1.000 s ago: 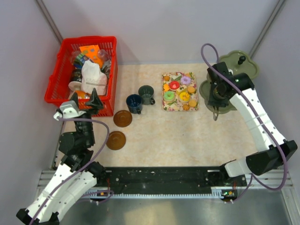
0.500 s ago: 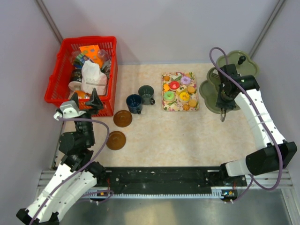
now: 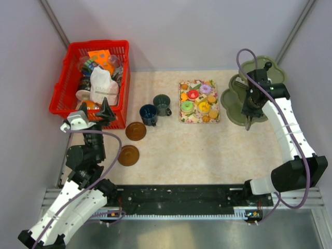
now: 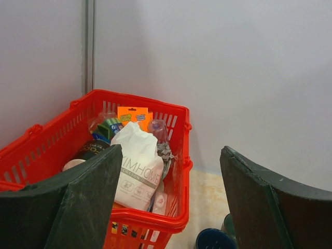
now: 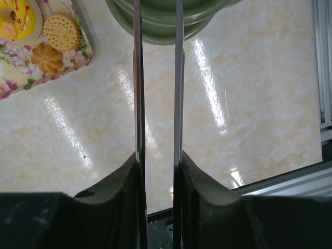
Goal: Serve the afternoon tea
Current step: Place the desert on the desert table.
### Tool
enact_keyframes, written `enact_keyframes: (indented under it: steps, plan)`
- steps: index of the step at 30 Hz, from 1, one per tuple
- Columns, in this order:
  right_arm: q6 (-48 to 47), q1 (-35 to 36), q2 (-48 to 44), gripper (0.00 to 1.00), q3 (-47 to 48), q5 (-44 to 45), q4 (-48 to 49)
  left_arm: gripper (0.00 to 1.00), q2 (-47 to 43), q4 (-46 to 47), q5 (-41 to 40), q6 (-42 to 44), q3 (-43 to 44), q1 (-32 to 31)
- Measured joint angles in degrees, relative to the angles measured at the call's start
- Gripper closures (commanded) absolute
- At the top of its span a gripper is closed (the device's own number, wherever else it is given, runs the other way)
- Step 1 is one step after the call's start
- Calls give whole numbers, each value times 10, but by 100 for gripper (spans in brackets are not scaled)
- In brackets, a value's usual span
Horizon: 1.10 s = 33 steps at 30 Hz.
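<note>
Olive-green stand sits at two o'clock on the table. The right claw hangs over the stand's near edge, clenched on thin metal tongs. In the wrist view both blades are pinched between the fingers and run out over the rim of the lowest tier. A flowered tray of pastries lies at twelve o'clock, just beside the stand on its nine o'clock side. The green mug and navy mug stand close together at ten o'clock from the table's middle. One brown saucer is at the navy mug's seven o'clock, and the second saucer is nearer the arms. The left claw is released, jaws wide apart, at the five o'clock corner of the red basket
</note>
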Motion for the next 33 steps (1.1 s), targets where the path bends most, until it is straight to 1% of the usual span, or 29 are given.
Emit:
enact_keyframes:
  steps: [7,10,13,16,33]
  plan:
    - [0,-2,15,80,-7,-17,18,19,3,0,0,0,0,0]
    - [0,-2,16,76,-11,-23,21,19,3,0,0,0,0,0]
    - [0,-2,16,67,-15,-27,21,19,3,0,0,0,0,0]
    - [0,-2,15,61,-19,-29,21,19,3,0,0,0,0,0]
    - [0,-2,9,59,-16,-20,9,19,4,0,0,0,-2,-2]
